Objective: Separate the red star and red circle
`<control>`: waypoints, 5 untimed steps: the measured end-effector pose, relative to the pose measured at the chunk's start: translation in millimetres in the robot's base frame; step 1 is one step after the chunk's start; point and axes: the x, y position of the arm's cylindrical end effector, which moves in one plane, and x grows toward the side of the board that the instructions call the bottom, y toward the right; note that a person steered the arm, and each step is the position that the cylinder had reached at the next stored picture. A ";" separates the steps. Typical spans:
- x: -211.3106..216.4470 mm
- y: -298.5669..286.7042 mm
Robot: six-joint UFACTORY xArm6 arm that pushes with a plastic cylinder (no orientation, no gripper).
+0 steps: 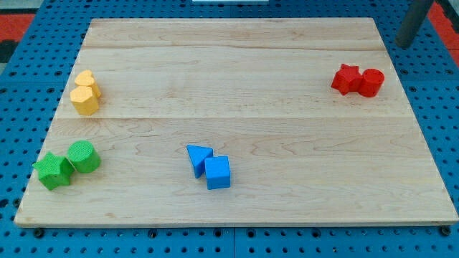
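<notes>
The red star (346, 79) and the red circle (371, 82) sit side by side and touching at the view's right, near the top of the wooden board (244, 86), the star on the left. My tip (406, 45) is at the view's top right, just past the board's right edge. It is above and to the right of the red circle and clear of both red blocks.
A yellow heart (84, 78) and yellow hexagon (84, 101) touch at the left. A green star (53, 171) and green circle (84, 156) sit at the bottom left. A blue triangle (199, 158) and blue cube (217, 173) sit at the bottom middle. Blue pegboard (445, 129) surrounds the board.
</notes>
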 end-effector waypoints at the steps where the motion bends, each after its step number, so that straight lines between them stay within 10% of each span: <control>1: 19.1 16.2; 5: 71.4 8.8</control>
